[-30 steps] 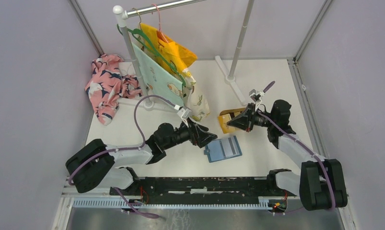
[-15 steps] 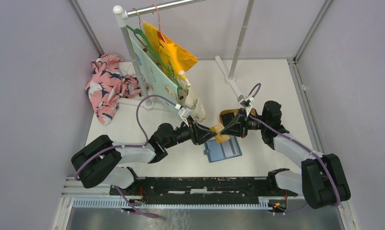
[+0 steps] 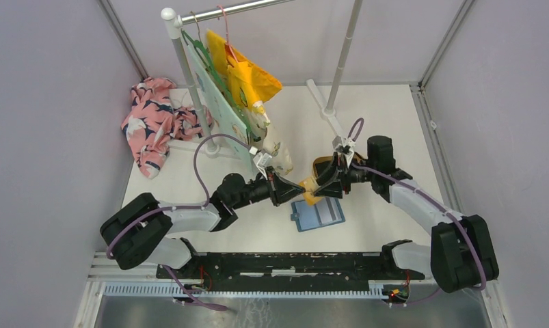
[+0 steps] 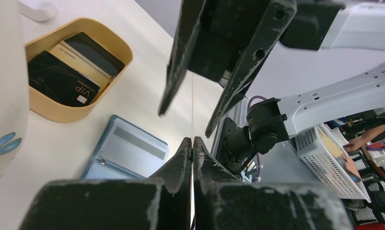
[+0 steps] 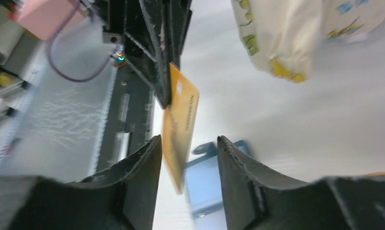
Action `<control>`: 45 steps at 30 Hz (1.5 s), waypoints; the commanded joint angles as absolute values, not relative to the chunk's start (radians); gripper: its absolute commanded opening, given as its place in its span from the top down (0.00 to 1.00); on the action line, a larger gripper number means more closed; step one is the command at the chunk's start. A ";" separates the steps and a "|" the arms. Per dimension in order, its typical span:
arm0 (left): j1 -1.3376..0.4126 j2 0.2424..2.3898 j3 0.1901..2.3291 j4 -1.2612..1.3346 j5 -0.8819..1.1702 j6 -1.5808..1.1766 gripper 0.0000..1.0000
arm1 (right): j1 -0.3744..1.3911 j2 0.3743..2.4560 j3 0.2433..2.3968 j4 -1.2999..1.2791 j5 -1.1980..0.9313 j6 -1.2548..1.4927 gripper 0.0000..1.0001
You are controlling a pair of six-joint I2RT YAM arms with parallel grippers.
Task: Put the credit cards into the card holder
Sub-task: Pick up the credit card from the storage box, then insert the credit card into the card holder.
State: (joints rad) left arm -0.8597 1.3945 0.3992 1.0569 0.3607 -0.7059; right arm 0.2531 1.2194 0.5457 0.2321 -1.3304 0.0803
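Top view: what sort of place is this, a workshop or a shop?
Probably a robot test lab: a left arm and right arm bolted to a white table, plain walls boxing it in, and a clothes rail as a prop.

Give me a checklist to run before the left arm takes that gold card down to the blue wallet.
1. Left gripper shut on the thin gold plastic card: ok, pinched at one end.
2. Right gripper open: ok, jaws stand apart.
3. Right gripper clear of the card: not ok, the card's free end hangs between its fingers.
4. Teal-blue leather-like folding wallet open on the white table, slots up: ok.
5. Card lined up with a slot: not ok, it is held in the air, away from the wallet.
6. Other cards in the tan oval tray: ok, black ones and a gold one lie inside.
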 commanded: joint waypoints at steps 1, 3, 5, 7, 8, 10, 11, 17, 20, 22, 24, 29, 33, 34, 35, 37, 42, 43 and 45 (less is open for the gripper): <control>-0.838 1.330 0.388 0.994 0.436 -0.697 0.98 | 0.259 1.225 0.784 -0.548 -1.215 -0.841 0.42; -0.837 1.310 0.388 0.896 0.464 -0.694 0.98 | 0.261 1.198 0.811 -0.726 -1.105 -1.118 0.36; -0.836 1.295 0.385 0.802 0.479 -0.688 0.98 | 0.260 1.138 0.756 -0.703 -1.014 -1.207 0.35; -0.835 1.280 0.372 0.741 0.485 -0.683 0.98 | 0.259 1.078 0.675 -0.695 -0.943 -1.375 0.35; -0.835 1.272 0.367 0.715 0.483 -0.682 0.98 | 0.260 1.056 0.646 -0.704 -0.910 -1.445 0.34; -0.834 1.263 0.364 0.671 0.478 -0.676 0.98 | 0.259 1.038 0.608 -0.707 -0.838 -1.516 0.33; -0.833 1.263 0.366 0.658 0.475 -0.675 0.98 | 0.260 1.041 0.604 -0.711 -0.815 -1.522 0.33; -0.832 1.356 0.369 0.756 0.489 -0.751 0.98 | 0.259 1.113 0.600 -0.710 -0.726 -1.511 0.38; -0.826 1.419 0.356 0.894 0.519 -0.828 0.98 | 0.261 1.149 0.599 -0.704 -0.697 -1.501 0.41; -0.824 1.470 0.357 0.961 0.538 -0.866 0.98 | 0.260 1.162 0.596 -0.702 -0.680 -1.499 0.41; -0.821 1.521 0.357 1.026 0.550 -0.903 0.98 | 0.261 1.169 0.589 -0.696 -0.661 -1.499 0.41; -0.815 1.657 0.373 1.178 0.562 -0.986 0.98 | 0.260 1.175 0.559 -0.670 -0.592 -1.495 0.41; -0.815 1.740 0.386 1.228 0.552 -1.016 0.98 | 0.267 1.203 0.554 -0.661 -0.587 -1.488 0.42; -0.815 1.757 0.386 1.240 0.546 -1.025 0.98 | 0.275 1.211 0.552 -0.659 -0.587 -1.488 0.42; -0.815 1.772 0.384 1.251 0.536 -1.033 0.98 | 0.281 1.217 0.550 -0.655 -0.586 -1.484 0.42; -0.814 1.797 0.379 1.276 0.524 -1.047 0.98 | 0.299 1.232 0.545 -0.644 -0.579 -1.476 0.43; -0.807 1.832 0.370 1.304 0.507 -1.061 0.98 | 0.338 1.271 0.543 -0.640 -0.557 -1.463 0.44; -0.803 1.840 0.368 1.312 0.509 -1.065 0.98 | 0.343 1.275 0.542 -0.640 -0.557 -1.462 0.44; -0.793 1.855 0.363 1.337 0.515 -1.081 0.98 | 0.353 1.277 0.540 -0.636 -0.558 -1.459 0.44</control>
State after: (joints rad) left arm -0.8120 1.8309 0.3622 1.2152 0.5259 -1.0252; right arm 0.3305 1.2461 0.5526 -0.6434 -0.5911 -1.4662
